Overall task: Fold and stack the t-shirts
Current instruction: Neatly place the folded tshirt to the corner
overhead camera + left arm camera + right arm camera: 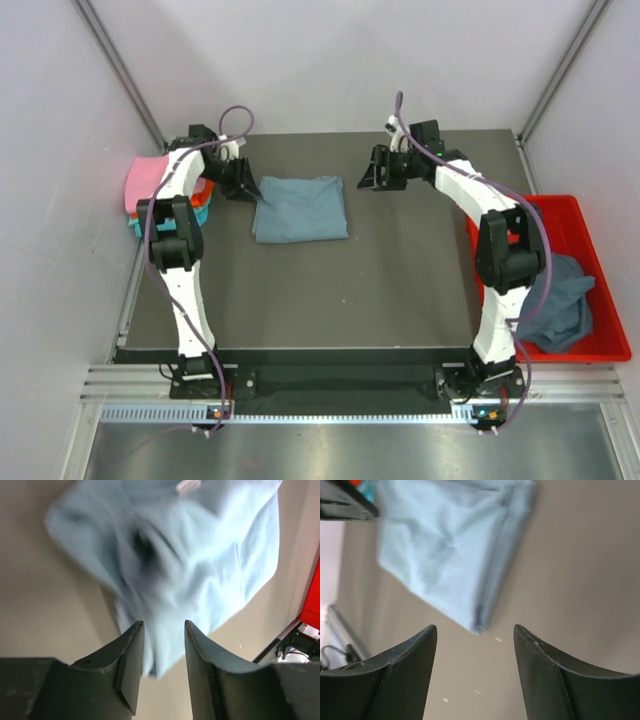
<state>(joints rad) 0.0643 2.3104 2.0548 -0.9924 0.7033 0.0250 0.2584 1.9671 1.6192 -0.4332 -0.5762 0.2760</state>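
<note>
Table [400,290], t-shirt [300,208] below left gripper [257,197]

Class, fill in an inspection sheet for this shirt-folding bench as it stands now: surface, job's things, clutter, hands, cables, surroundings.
Surface: dark grey table, with a few pale specks in the right wrist view.
Job's things: folded blue-grey t-shirt on the table; stack of pink, orange and teal shirts at the left edge; crumpled blue-grey shirt in the red tray.
Clutter: nothing seen.
Hands: left hand above the folded shirt's corner, cloth showing between its fingers, holding nothing; right hand open, holding nothing, beside the shirt's edge.
Cables: purple cable along each arm.
Surroundings: pale walls; metal rail at the near edge.
</note>
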